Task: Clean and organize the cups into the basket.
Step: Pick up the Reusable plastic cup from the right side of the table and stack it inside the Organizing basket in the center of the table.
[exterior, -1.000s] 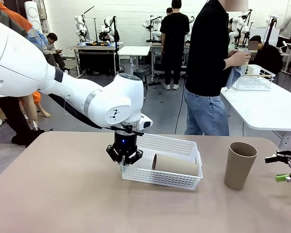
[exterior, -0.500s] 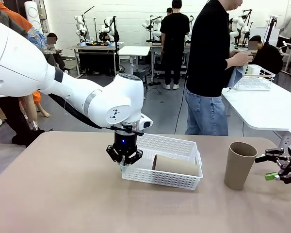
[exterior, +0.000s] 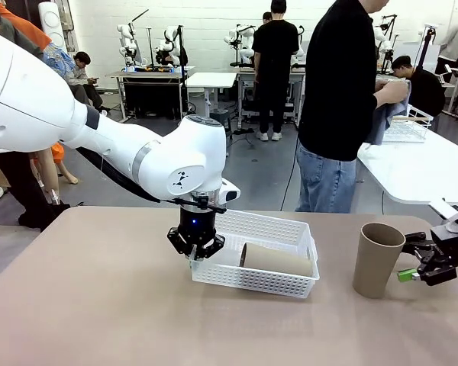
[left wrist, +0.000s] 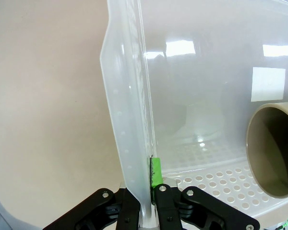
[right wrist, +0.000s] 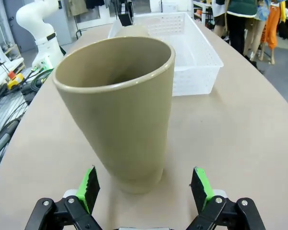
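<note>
The left gripper [exterior: 195, 253] is clenched on the near left end wall of the white lattice basket [exterior: 278, 226], gripping the thin plastic from both sides (in the left wrist view the wall runs straight up between the shut fingers, with one green pad [left wrist: 155, 172] pressed to its inner face). The basket sits near the middle of the tan table [exterior: 84, 305]. Inside it one taupe tumbler [exterior: 278, 261] lies on its side along the near wall, its open mouth toward the left gripper. A second taupe tumbler [exterior: 376, 259] stands upright on the table to the right of the basket, apart from it, mouth up. The right gripper [exterior: 411, 258] comes in low from the right edge, released, its jaws spread wide. In the right wrist view the upright tumbler stands just ahead of the gap between the fingers, touching neither. At the far side a person [exterior: 340, 99] in a black top and jeans stands turned toward another white table, hands holding a blue-grey cloth [exterior: 382, 118]
</note>
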Robot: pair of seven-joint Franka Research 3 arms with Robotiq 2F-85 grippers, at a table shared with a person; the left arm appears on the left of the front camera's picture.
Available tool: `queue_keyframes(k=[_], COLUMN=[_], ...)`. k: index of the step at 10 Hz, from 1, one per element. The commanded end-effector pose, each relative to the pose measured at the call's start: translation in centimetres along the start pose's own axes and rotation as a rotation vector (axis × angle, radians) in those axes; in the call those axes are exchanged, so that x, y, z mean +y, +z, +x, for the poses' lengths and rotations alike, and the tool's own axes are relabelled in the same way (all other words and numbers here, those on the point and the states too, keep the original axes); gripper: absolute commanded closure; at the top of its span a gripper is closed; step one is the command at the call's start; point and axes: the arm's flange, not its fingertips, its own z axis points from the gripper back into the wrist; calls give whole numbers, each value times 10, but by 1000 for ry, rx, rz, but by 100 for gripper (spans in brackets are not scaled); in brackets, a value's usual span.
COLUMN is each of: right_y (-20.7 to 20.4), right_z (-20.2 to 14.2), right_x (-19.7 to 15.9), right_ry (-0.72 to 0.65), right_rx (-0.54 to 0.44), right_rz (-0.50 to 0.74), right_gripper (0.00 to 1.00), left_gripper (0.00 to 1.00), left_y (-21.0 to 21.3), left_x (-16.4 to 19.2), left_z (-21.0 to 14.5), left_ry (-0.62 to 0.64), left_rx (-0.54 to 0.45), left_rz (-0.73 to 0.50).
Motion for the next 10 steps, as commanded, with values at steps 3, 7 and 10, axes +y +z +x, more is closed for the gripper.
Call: queue_keyframes(k=[3, 7, 10], right_y=[-18, -42, -63], right_z=[7, 16, 17], right_x=[-5, -9, -8], right_ry=[-10, 18, 18], right_rx=[42, 52, 70], right_rz=[37, 95, 161], right_gripper=[0, 0, 0], left_gripper=[100, 100, 100], left_y=[-4, -4, -4], left_x=[-2, -2, -2], left_z=[-2, -2, -2], left_ry=[-14, -14, -14], left_rx=[3, 3, 3], left_rz=[14, 14, 14])
